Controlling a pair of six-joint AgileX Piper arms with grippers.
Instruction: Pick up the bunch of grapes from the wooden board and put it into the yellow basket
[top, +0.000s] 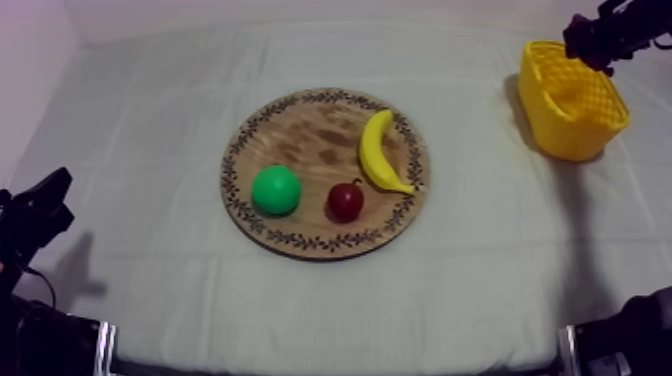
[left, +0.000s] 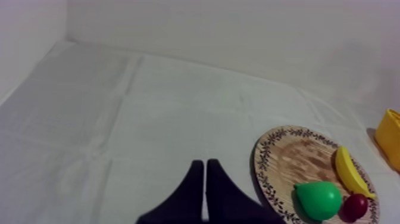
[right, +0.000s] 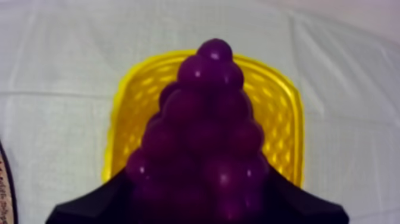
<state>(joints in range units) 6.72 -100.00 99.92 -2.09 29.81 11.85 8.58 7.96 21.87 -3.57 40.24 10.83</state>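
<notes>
Aloft, right claw (top: 597, 40) clamped on bunch of grapes (right: 202, 137) over yellow basket (right: 283, 113); left claw (left: 205, 190) together.

The board (top: 310, 140) lies at frame centre on the surface (top: 150, 150). On it, the banana (top: 376, 150) occupies the right side and the pear (top: 275, 190) the lower left. The small red fruit (top: 345, 201) sits just right of the pear, below the banana. The basket (top: 575, 105) stands at upper right, well apart from the board. The bunch of grapes (right: 205, 137) hangs over the basket, held in the right end effector (top: 588, 40).
</notes>
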